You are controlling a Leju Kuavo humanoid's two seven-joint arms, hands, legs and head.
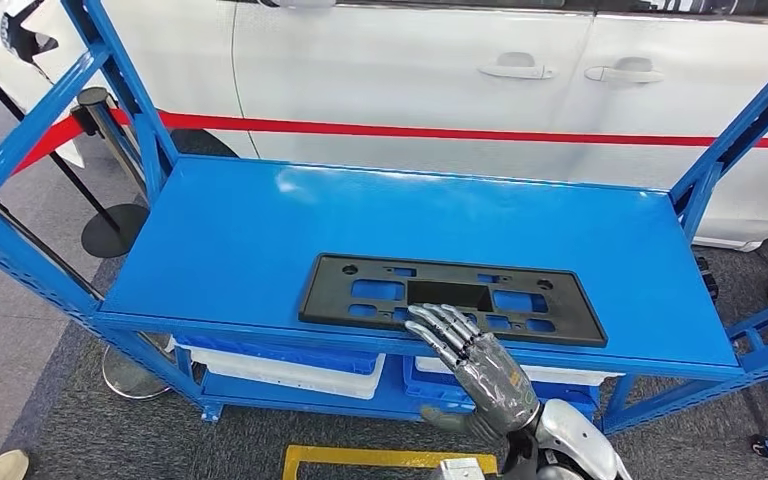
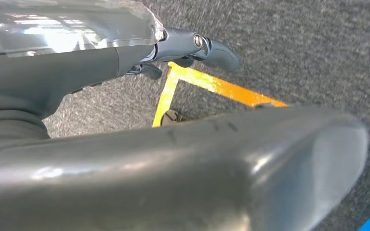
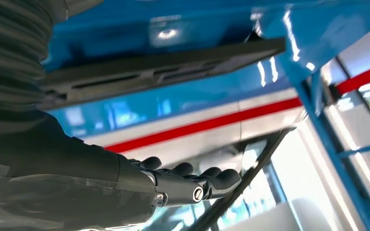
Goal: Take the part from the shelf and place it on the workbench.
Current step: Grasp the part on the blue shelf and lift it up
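Note:
The part (image 1: 450, 293) is a flat black rectangular frame with cut-outs, lying on the top board of the blue shelf (image 1: 260, 230), near its front edge. My right hand (image 1: 472, 362) reaches up from below, fingers spread and straight, fingertips over the part's near edge; it holds nothing. In the right wrist view the part (image 3: 164, 67) shows edge-on against the blue board, apart from the dark fingers (image 3: 192, 180). My left hand (image 2: 188, 48) hangs over grey carpet with nothing in it.
A white car (image 1: 410, 80) with a red barrier belt in front of it stands right behind the shelf. Blue uprights (image 1: 130, 90) rise at both ends. White bins (image 1: 290, 365) sit on the lower level. A black stanchion (image 1: 110, 225) stands at left; yellow tape (image 1: 360, 458) marks the floor.

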